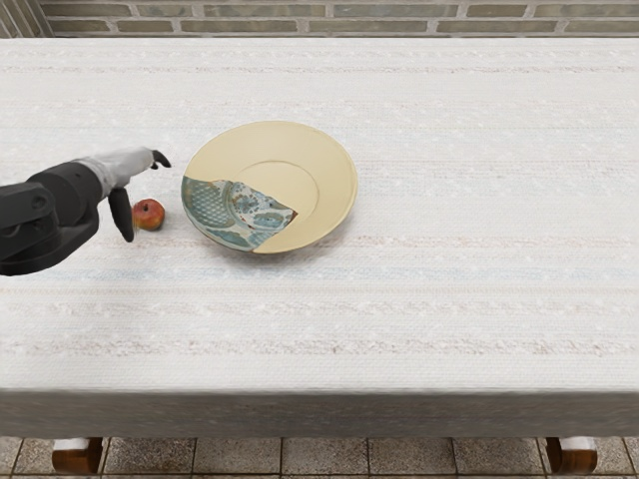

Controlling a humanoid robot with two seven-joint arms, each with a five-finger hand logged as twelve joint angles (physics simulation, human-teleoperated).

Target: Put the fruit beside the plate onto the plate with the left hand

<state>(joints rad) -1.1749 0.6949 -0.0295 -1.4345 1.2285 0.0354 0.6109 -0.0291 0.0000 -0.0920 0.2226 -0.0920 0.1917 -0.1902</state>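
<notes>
— Spotting the fruit (148,214) down on the table (449,299), just left of the plate (334,165), clear of its rim. Nothing between the two.
— And beside it, the left hand (125,170): spread open, gripping nothing, with its dark thumb (122,216) hanging down close to the fruit.
— Touching?
— Too close to call.
— Pointing which way?
— Round, reddish, no long axis to speak of. Stem end too small to make out.

Pale yellow plate (300,165) with teal-patterned patch lower left; red-orange fruit (149,214) at left; whitish woven bench (449,279); black-tipped grey hand (135,180).
</notes>
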